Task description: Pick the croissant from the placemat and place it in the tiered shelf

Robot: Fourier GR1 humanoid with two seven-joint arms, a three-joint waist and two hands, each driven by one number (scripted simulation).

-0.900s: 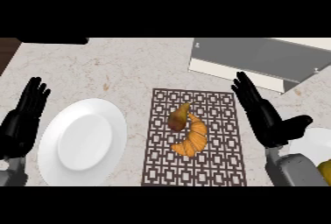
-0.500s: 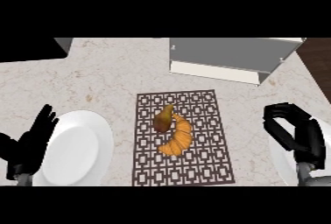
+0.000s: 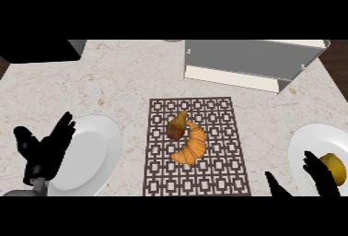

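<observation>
The croissant (image 3: 191,144) lies in the middle of the placemat (image 3: 224,170), next to a small brown pear (image 3: 176,126). No hand touches it. The right hand (image 3: 319,177), near the counter's front right corner, is open and holds nothing. It should come down over the croissant's fat middle and miss the brown pear. The tiered shelf (image 3: 252,62) waits at the back edge. The left hand (image 3: 44,150) rests open over a white plate (image 3: 95,156).
</observation>
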